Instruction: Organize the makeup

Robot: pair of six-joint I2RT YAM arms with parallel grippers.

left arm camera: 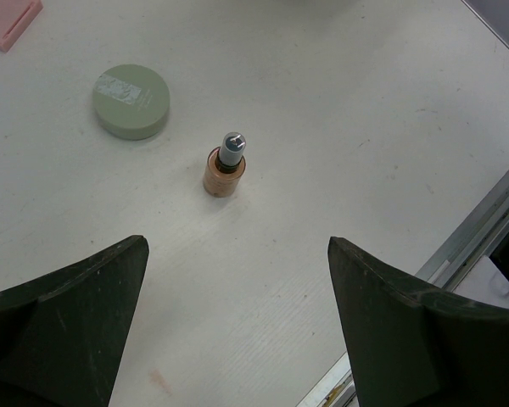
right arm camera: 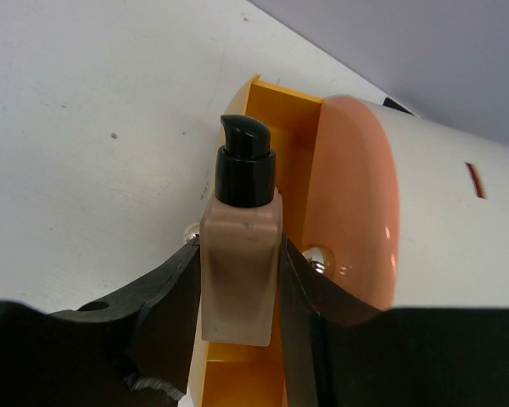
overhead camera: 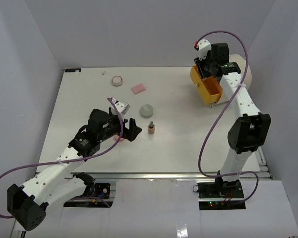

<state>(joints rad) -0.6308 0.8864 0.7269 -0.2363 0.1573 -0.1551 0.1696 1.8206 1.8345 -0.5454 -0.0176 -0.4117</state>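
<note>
While the cream drum case (overhead camera: 247, 74) sits at the far right of the table (overhead camera: 188, 144) with its orange drawer (right arm camera: 293, 144) pulled out, your right gripper (right arm camera: 242, 263) is clamped on the beige tube (right arm camera: 242, 246), held at that drawer with the pump end pointing out beyond the fingers. The tube looks light, smooth and rigid; hold its flat sides mid-body, never the black pump. Your left gripper (left arm camera: 236, 246) stands wide and empty, facing the grey-green compact (left arm camera: 131, 102) and, nearer, the upright tiny brown bottle (left arm camera: 225, 170). That bottle looks easily tipped, so pinch it low around the body.
</note>
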